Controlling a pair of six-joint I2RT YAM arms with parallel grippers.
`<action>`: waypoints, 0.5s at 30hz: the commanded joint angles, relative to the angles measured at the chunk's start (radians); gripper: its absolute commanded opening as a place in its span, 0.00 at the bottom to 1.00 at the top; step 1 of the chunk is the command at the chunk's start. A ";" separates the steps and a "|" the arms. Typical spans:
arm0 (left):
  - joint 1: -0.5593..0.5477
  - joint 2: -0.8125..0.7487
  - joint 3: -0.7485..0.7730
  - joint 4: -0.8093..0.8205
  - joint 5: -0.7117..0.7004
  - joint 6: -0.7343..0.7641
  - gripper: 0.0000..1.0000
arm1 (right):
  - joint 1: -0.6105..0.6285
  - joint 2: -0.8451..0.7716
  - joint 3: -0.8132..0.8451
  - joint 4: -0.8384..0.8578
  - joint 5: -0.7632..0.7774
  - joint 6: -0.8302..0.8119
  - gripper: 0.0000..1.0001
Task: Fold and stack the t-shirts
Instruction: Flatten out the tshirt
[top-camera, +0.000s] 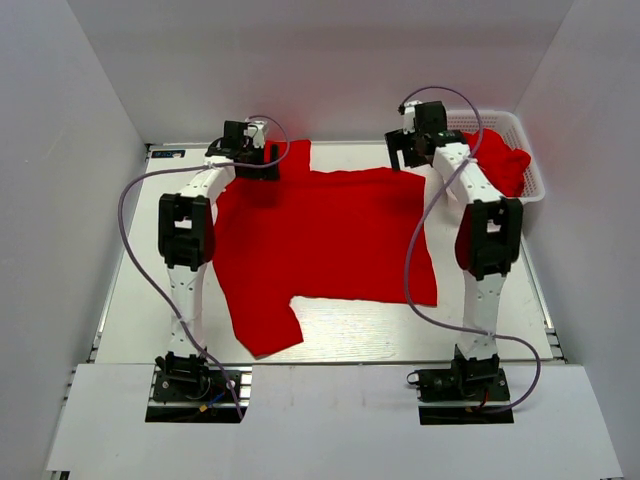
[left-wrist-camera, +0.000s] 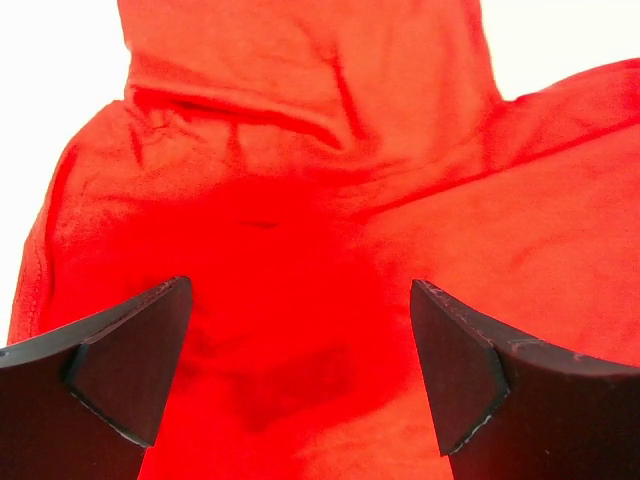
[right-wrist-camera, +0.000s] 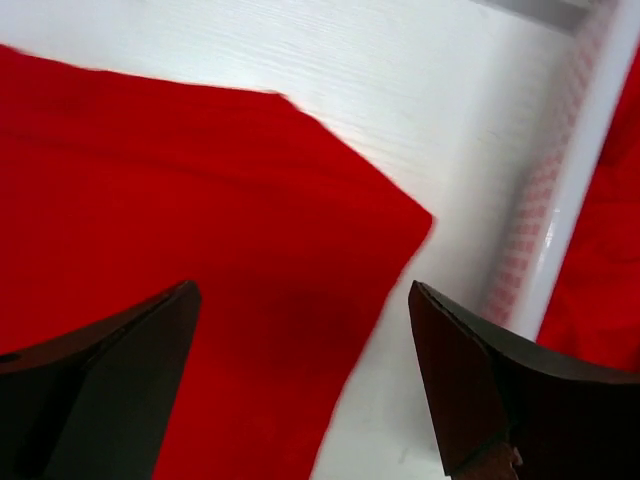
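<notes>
White walls enclose a pale table (top-camera: 340, 330) with both arms reaching to its far side. One red t-shirt (top-camera: 320, 235) lies spread flat between them, sleeves toward the left arm and hem toward the right. More red shirts (top-camera: 505, 160) are heaped in a white basket (top-camera: 530, 185) at the far right.

The left gripper (left-wrist-camera: 300, 370) hovers with its fingers wide apart over rumpled cloth where the far sleeve (left-wrist-camera: 300, 60) joins the body. The right gripper (right-wrist-camera: 300, 370) is likewise spread and holds nothing. It is poised above the far hem corner (right-wrist-camera: 400, 215), just beside the basket wall.

The cloth looks thin, light and limp. It will likely drape, wrinkle and drag rather than keep its shape, so a pinch of one layer at an edge should serve best. Sensible holds would be the far shoulder seam and the far hem corner, lifted together so the far edge carries over evenly.
</notes>
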 joint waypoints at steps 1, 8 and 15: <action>0.001 -0.142 0.004 -0.054 0.082 -0.014 1.00 | 0.023 -0.167 -0.121 -0.012 -0.283 0.035 0.90; -0.017 -0.463 -0.389 -0.056 -0.007 -0.149 1.00 | 0.081 -0.434 -0.559 0.127 -0.369 0.231 0.90; -0.017 -0.775 -0.890 0.058 -0.062 -0.334 1.00 | 0.127 -0.609 -0.911 0.232 -0.213 0.355 0.90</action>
